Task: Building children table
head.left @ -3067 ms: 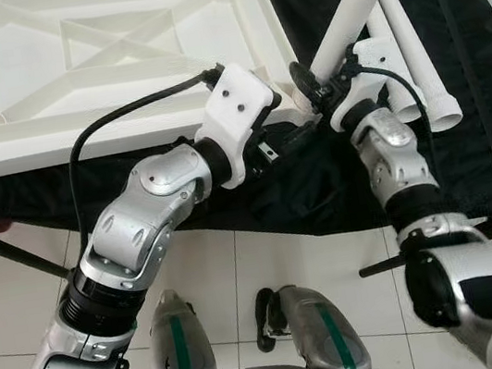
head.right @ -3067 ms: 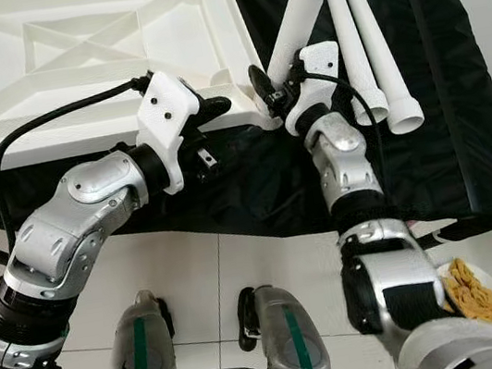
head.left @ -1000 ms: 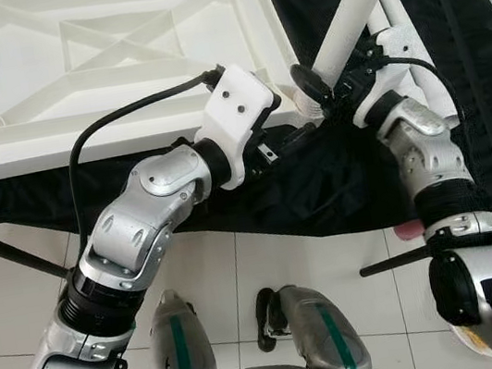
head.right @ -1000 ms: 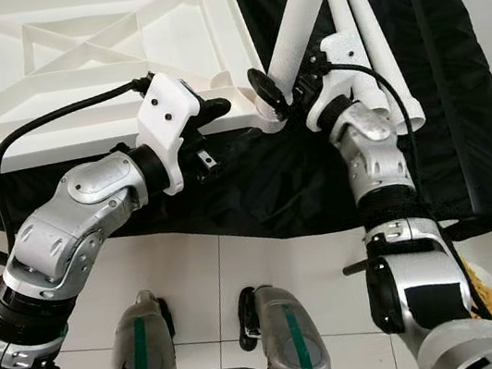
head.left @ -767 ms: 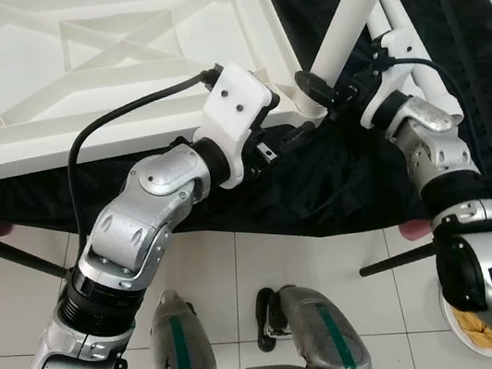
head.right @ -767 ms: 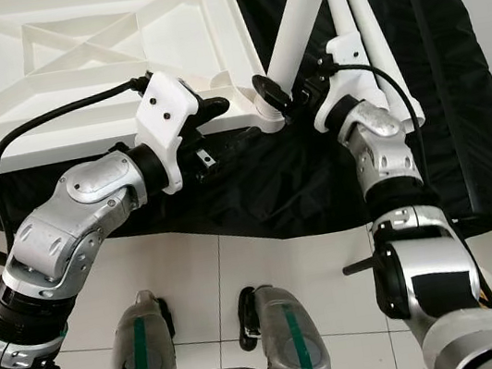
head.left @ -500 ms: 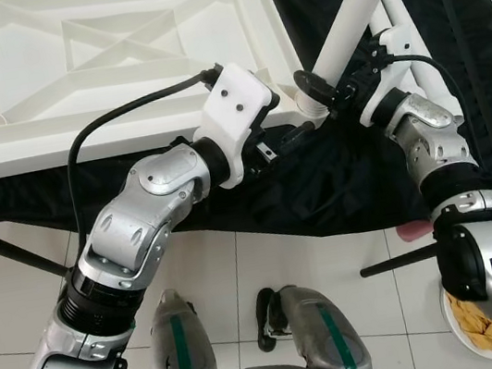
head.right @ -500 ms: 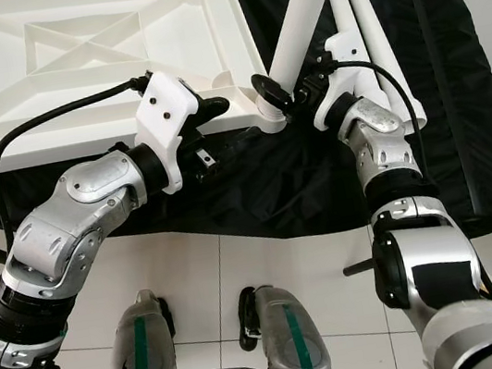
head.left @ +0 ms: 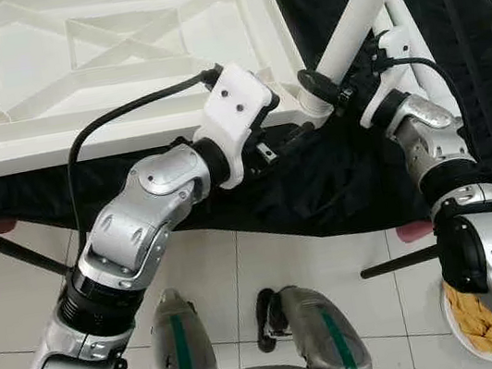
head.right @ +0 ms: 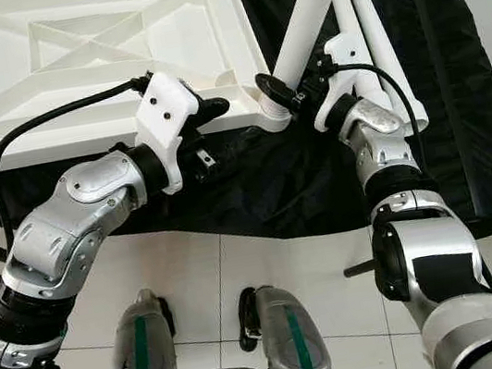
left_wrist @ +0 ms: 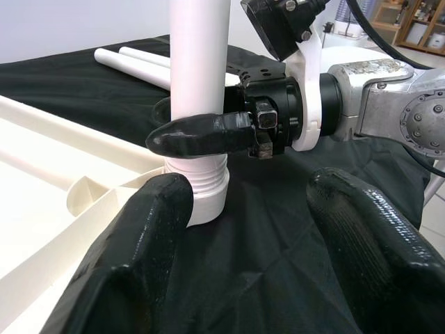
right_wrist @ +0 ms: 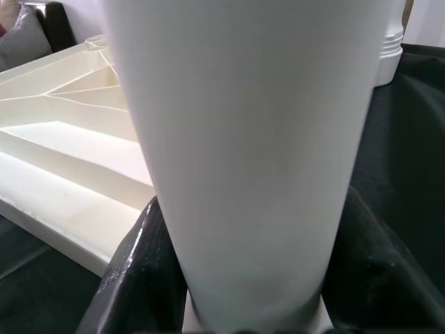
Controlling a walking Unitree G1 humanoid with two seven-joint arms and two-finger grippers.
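Nearest the camera, the robot's own silver legs are seen above a white tiled floor (head.left: 312, 249). Beyond them, a worktop covered in black cloth (head.right: 457, 95) carries the parts. The left claw (left_wrist: 247, 229) is held open, its two black fingers spread apart just short of the near right corner of the upturned white tabletop (head.left: 113, 56), which lies flat with its ribbed underside facing up. The right claw (head.right: 292, 91) is closed around the lower end of a white table leg (head.right: 307, 6), one finger (left_wrist: 201, 132) seen pressed across the tube just above its threaded end. That end is seated at the corner socket (left_wrist: 201, 198) of the tabletop. The leg's long axis is about upright: from the socket it rises, its free end pointing up and out of the head views. Farther back on the cloth, two more white legs (head.right: 378, 42) are laid side by side, their long axes running away from the robot.
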